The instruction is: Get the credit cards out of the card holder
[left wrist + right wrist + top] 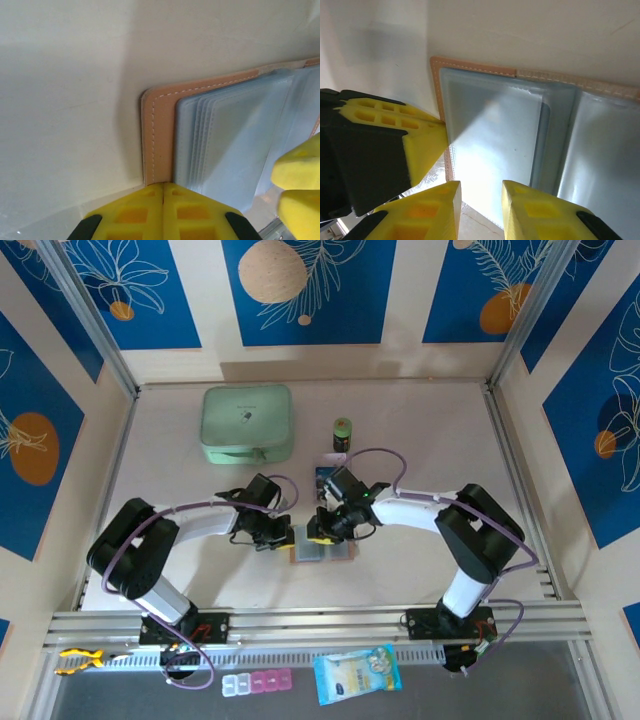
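**Top external: both tools meet at the opened card holder**

Top external view shows the card holder [322,550] lying open and flat on the tabletop [430,440], near the front edge between the two arms. The left tool [283,536] is at its left side and the right tool [322,528] at its far edge. One small dark blue credit card [327,476] lies just beyond the right tool, between it and a small green jar [342,433]. A mint-green zip case [247,425] sits well apart at the back left.

Left wrist view: the left tool [163,192] is closed, its yellow fingers flush together, their tips touching the holder's salmon edge [159,130] — whether any leather is pinched cannot be told.

Right wrist view: the right tool [480,200] has its jaws partly apart over the near edge of the clear sleeves [495,140], with nothing visibly pinched between them. The sleeves look pale and cloudy — whether cards sit inside cannot be told.
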`<state>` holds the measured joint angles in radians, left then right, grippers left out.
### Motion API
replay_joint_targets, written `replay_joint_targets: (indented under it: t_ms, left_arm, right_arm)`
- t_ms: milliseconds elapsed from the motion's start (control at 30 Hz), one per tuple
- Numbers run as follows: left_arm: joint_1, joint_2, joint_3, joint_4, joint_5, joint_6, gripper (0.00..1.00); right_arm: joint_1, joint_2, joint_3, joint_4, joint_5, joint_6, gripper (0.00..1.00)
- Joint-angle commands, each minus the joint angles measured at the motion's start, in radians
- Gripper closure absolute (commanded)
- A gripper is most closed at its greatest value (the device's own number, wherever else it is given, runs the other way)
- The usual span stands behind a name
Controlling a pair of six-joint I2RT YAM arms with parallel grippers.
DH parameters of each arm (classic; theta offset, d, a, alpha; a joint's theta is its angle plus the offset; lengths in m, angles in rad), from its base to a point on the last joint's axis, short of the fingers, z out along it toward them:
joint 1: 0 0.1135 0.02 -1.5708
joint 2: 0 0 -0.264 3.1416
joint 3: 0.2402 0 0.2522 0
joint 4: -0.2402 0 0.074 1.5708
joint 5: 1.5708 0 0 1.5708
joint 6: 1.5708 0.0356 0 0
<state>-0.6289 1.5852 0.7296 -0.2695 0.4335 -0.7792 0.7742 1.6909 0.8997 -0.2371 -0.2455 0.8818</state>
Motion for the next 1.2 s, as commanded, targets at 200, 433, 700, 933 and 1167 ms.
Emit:
replay_joint_targets:
  t_ms: [200, 433, 700, 933, 1167]
  left_arm:
    - [-0.009, 0.011, -0.014, -0.034, -0.058, 0.017, 0.95]
    - [-0.010, 0.011, -0.013, -0.040, -0.060, 0.018, 0.95]
    - [-0.011, 0.010, -0.012, -0.044, -0.062, 0.020, 0.95]
    - [-0.010, 0.009, -0.010, -0.046, -0.062, 0.020, 0.95]
    - [-0.010, 0.003, -0.003, -0.055, -0.064, 0.021, 0.95]
  right_arm:
    - [0.010, 0.041, 0.038, -0.024, -0.010, 0.011, 0.72]
    - [0.007, 0.023, 0.031, -0.085, 0.036, -0.005, 0.73]
    - [-0.001, -0.001, 0.001, -0.094, 0.046, -0.010, 0.73]
    - [-0.014, -0.022, -0.022, -0.077, 0.049, -0.007, 0.73]
    - [-0.023, -0.011, -0.033, -0.059, 0.038, -0.009, 0.73]
